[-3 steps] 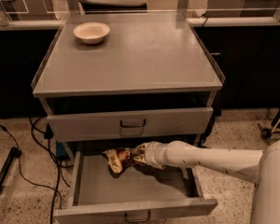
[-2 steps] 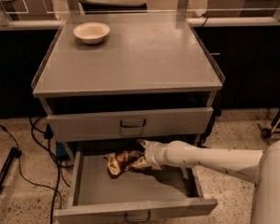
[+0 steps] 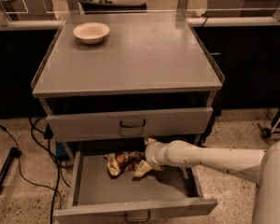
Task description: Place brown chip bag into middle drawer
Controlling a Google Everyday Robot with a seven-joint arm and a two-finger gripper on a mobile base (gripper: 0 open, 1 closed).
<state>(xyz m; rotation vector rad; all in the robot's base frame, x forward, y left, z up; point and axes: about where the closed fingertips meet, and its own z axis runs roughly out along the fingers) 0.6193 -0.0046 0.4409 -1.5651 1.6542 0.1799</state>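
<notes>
The brown chip bag (image 3: 122, 162), crinkled dark foil with tan ends, is inside the open middle drawer (image 3: 130, 192), near its back and left of centre. My gripper (image 3: 141, 164) reaches in from the right on a white arm and is open at the bag's right end. The bag lies on the drawer floor. The fingers are mostly hidden behind the bag and the wrist.
The grey drawer front above (image 3: 130, 123) is closed and overhangs the arm. A cream bowl (image 3: 91, 32) stands at the back left of the cabinet top (image 3: 144, 59). Black cables (image 3: 35, 134) lie on the floor to the left. A wheeled stand (image 3: 270, 127) is at the right.
The bag and gripper have hardly moved in the drawer. The drawer and the bowl have not moved.
</notes>
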